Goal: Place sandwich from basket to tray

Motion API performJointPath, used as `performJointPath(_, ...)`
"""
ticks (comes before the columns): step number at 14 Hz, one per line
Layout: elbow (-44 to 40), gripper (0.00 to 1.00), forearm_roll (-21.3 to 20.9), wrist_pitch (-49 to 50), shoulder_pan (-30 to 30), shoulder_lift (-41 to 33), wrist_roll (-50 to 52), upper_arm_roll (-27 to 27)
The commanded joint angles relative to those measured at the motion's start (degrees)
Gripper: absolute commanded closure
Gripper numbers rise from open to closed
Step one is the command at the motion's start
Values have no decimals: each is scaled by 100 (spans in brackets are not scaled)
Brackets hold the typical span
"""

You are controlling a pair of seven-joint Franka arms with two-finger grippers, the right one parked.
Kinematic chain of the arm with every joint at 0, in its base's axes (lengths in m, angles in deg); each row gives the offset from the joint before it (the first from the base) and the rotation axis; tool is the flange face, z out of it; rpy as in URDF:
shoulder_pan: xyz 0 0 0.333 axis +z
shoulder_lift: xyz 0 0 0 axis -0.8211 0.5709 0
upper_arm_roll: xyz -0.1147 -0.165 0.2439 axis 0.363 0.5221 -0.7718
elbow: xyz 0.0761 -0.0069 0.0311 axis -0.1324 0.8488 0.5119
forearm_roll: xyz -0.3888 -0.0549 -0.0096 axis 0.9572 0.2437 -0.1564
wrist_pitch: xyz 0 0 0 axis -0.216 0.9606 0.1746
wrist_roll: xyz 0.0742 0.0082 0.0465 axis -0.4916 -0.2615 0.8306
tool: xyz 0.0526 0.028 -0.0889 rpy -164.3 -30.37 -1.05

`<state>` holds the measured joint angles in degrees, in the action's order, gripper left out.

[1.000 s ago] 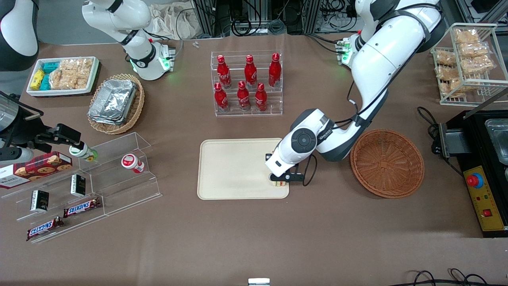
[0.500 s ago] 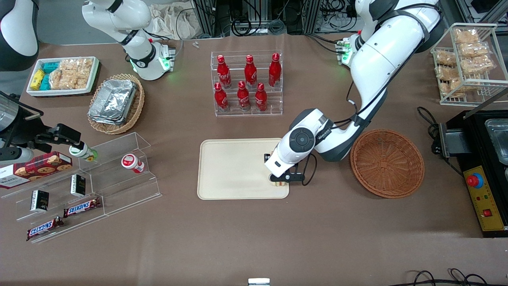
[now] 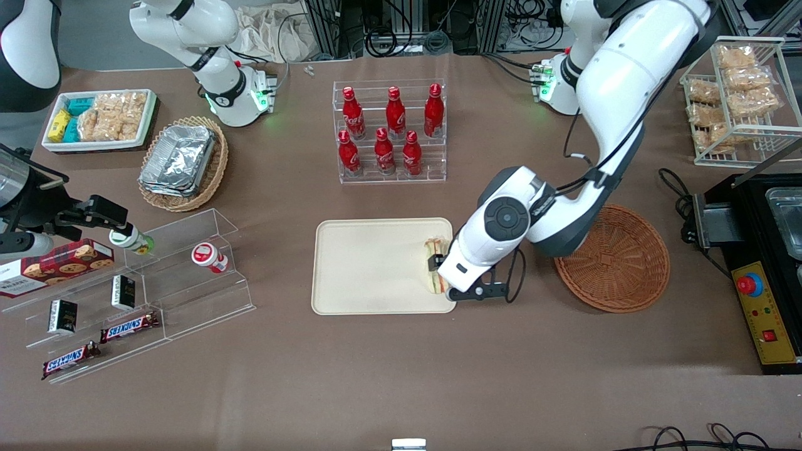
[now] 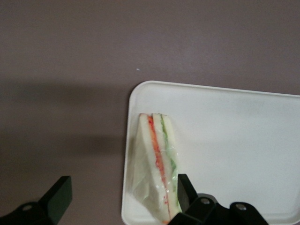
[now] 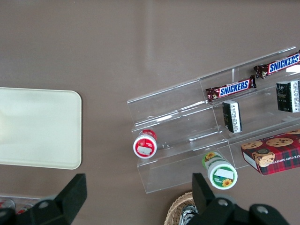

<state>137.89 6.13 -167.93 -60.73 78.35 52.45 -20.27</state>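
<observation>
The sandwich lies on the cream tray at the edge nearest the wicker basket, with the claw released and spread wide just above it.

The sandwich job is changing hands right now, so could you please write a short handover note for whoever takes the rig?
Gripper: open, holding nothing, raised above the tray's edge nearest the basket, fingers spread to either side of the sandwich without touching it.
Sandwich: on the tray, at the edge toward the basket, close to the rim.
Basket: nothing lies in it; it sits on the table toward the working arm's end.
Done: sandwich moved from basket to tray and released.
Left: probably only to pull the arm clear of the tray.
</observation>
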Motion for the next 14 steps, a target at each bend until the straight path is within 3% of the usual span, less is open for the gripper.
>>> performJointPath(1,-128,0,119,772,472,-448,-67,93)
performJointPath(4,-128,0,381,1388,1088,-940,-515,357)
performJointPath(10,-155,0,576,2567,1941,-1732,-1851,269)
performJointPath(14,-155,0,594,2735,1933,-1996,-2501,-388)
